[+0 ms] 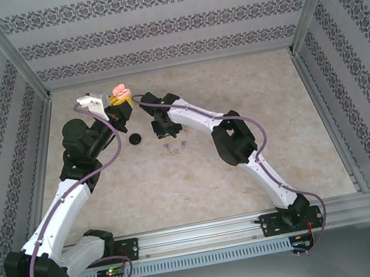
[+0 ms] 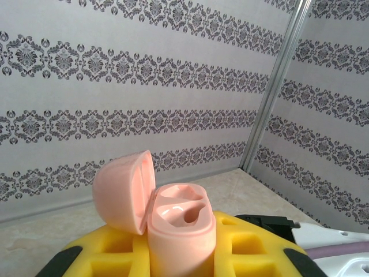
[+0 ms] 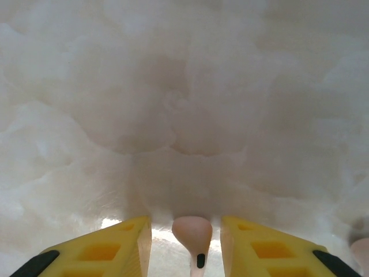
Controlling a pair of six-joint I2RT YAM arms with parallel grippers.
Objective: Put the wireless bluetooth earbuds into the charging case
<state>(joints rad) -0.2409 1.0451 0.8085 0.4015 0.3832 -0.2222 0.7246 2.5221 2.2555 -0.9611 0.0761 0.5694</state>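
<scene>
The left gripper [image 2: 184, 253] is holding the pink charging case [image 2: 179, 222] upright, lid [image 2: 123, 191] open. Near the case, the right gripper [image 3: 185, 224] is straddling a pale earbud [image 3: 193, 234] on the counter [image 3: 173, 115], jaws narrow and not touching it. I'd be centring on its head and squeezing gently.

there are two arms [image 1: 62, 209] [image 1: 243, 146], one pink charging case [image 2: 179, 231] with its lid up, one round black disc [image 1: 135, 139], two tiny earbuds [image 1: 166, 146] [image 1: 182, 144] seen from above, and one pale pink earbud [image 3: 193, 231] seen up close from the right wrist.
</scene>
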